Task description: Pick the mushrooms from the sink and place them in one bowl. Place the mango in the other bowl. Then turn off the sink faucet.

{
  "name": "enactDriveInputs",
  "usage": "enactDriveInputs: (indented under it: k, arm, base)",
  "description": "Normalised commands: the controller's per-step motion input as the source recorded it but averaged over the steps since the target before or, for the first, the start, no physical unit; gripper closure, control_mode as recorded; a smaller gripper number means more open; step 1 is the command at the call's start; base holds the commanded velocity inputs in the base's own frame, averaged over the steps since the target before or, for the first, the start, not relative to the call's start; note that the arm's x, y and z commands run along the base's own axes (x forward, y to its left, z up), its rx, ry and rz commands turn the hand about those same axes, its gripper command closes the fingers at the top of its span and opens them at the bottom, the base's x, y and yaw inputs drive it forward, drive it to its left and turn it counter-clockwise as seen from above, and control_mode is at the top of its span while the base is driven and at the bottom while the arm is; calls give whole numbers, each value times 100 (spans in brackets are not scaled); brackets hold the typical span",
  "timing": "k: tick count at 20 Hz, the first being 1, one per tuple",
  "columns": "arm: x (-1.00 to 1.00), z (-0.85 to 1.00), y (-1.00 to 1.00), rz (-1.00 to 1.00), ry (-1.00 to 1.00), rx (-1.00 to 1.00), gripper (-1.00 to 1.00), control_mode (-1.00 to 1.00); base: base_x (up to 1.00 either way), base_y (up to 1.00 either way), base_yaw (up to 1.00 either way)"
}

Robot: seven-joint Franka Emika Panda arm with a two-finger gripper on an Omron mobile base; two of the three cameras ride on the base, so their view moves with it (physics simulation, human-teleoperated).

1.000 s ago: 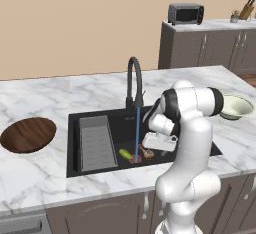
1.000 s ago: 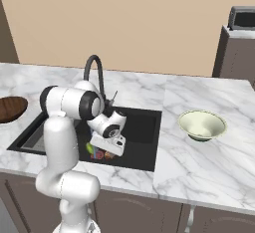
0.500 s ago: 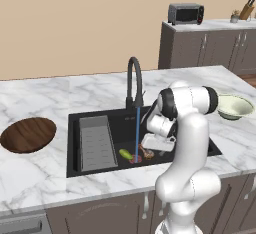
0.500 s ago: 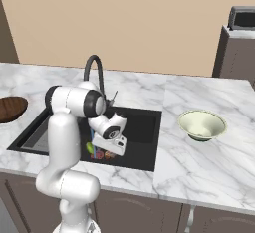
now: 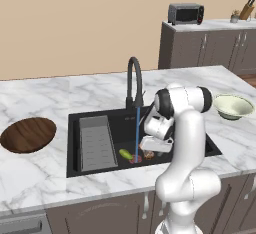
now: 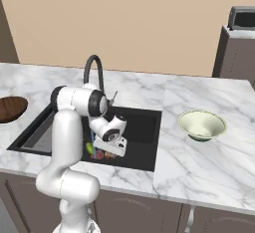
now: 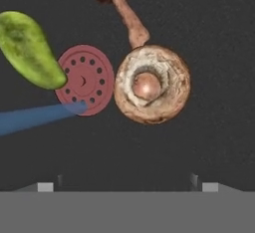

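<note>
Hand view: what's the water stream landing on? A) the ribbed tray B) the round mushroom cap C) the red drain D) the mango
C: the blue water stream ends on the edge of the red drain, with the mango on one side of the drain and the round mushroom on the other, both clear of the stream.

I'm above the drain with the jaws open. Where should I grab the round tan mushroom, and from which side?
Grip the round mushroom across its cap rim, coming straight down from above. In the hand view it lies flat with its underside and stub of stem facing the camera, so the rim is probably the only graspable part. Keep the fingers off the red drain at one edge and the other mushroom's stem touching another.
</note>
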Motion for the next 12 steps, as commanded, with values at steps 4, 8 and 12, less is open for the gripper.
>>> enactDriveInputs:
  k: [4,8,12]
  arm:
    - [23,-18,0,0,-3,0,-100,-100]
    - [21,-20,0,0,-2,0,-100,-100]
    - [23,-21,0,0,-2,-1,-100,-100]
  base:
    - [0,0,0]
    - [0,0,0]
    - [0,0,0]
